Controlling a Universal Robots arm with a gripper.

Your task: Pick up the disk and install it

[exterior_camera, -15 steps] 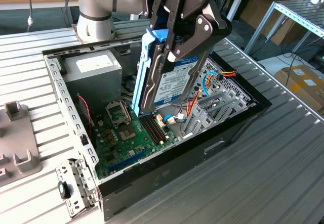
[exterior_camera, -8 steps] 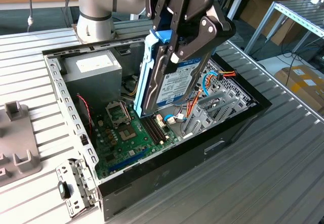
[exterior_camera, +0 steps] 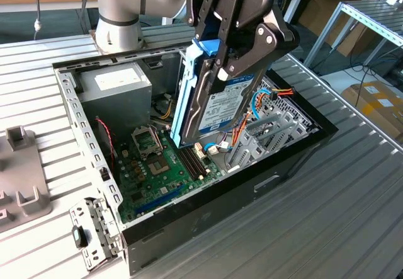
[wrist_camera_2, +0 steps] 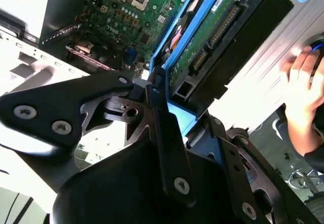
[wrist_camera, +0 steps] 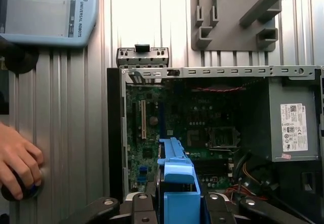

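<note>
The disk point(exterior_camera: 220, 106) hangs upright over the open computer case point(exterior_camera: 252, 191), its labelled dark face toward the exterior view's right and its bright blue carrier rail point(exterior_camera: 182, 96) on the other side. My gripper point(exterior_camera: 217, 58) is shut on its upper end, with black fingers point(exterior_camera: 252, 46) on both flat sides. The disk's lower edge floats high above the motherboard point(exterior_camera: 157, 165). In the second wrist view the disk point(wrist_camera_2: 202, 37) shows its green circuit board. In the first wrist view the blue carrier point(wrist_camera: 177, 176) stands between my gripper point(wrist_camera: 177, 206) fingers, above the case point(wrist_camera: 115, 133).
A grey power supply point(exterior_camera: 116, 87) fills the case's far corner. A metal bay with orange and blue cables point(exterior_camera: 271, 118) sits at the exterior view's right. A grey fixture point(exterior_camera: 19, 165) and a loose metal bracket point(exterior_camera: 94, 228) lie on the slatted table. A person's hand point(wrist_camera: 17, 161) rests nearby.
</note>
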